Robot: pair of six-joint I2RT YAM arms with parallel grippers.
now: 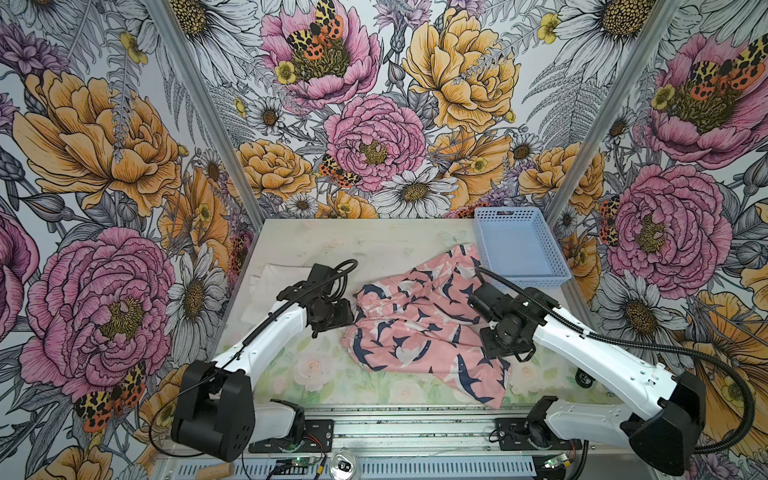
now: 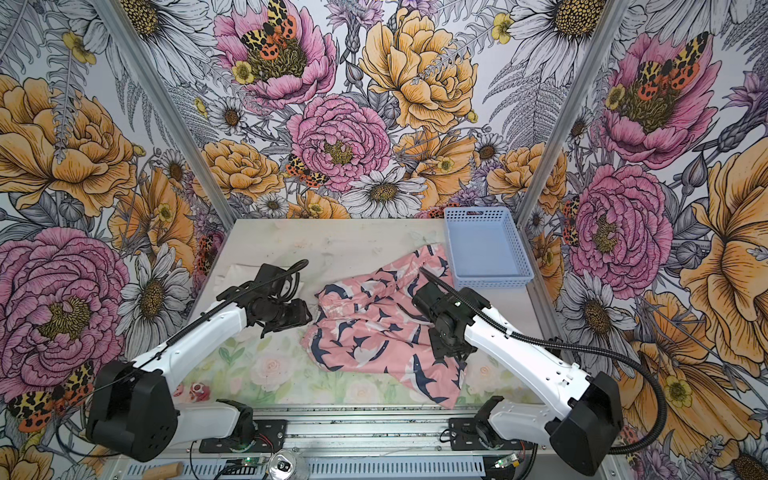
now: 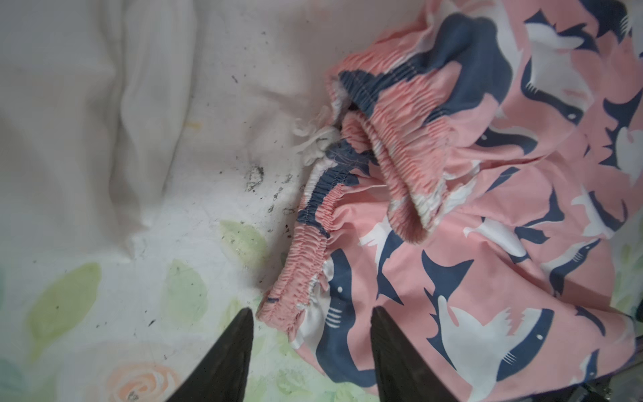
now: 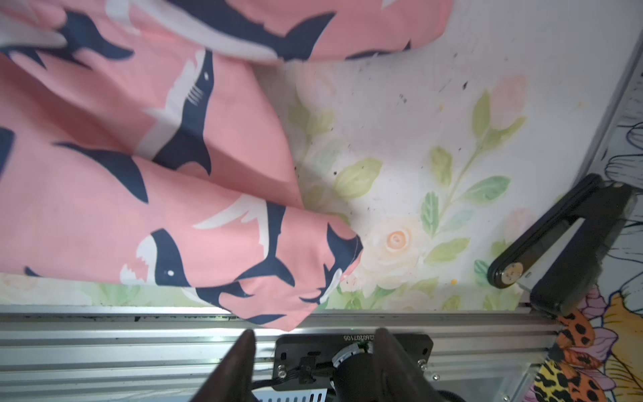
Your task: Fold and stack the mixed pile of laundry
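Observation:
The pink garment (image 1: 415, 328) (image 2: 374, 328) with navy-and-white shark print lies crumpled and spread mid-table. The white garment (image 1: 266, 286) (image 2: 232, 276) lies flat at the left rear, partly under my left arm. My left gripper (image 1: 354, 316) (image 3: 312, 313) is open, low at the pink garment's (image 3: 487, 243) left edge; the gathered waistband corner (image 3: 282, 306) sits just ahead of its spread jaws. My right gripper (image 1: 505, 353) (image 4: 315, 334) is open and empty, above the pink garment's (image 4: 139, 174) near leg, aimed at the front rail.
A light blue perforated basket (image 1: 528, 282) (image 2: 490, 282) stands empty at the back right, touching the pink garment's far leg. An aluminium rail (image 4: 104, 348) runs along the table's front. A can (image 1: 344, 461) sits below it. A black bracket (image 4: 556, 243) lies near the right wall.

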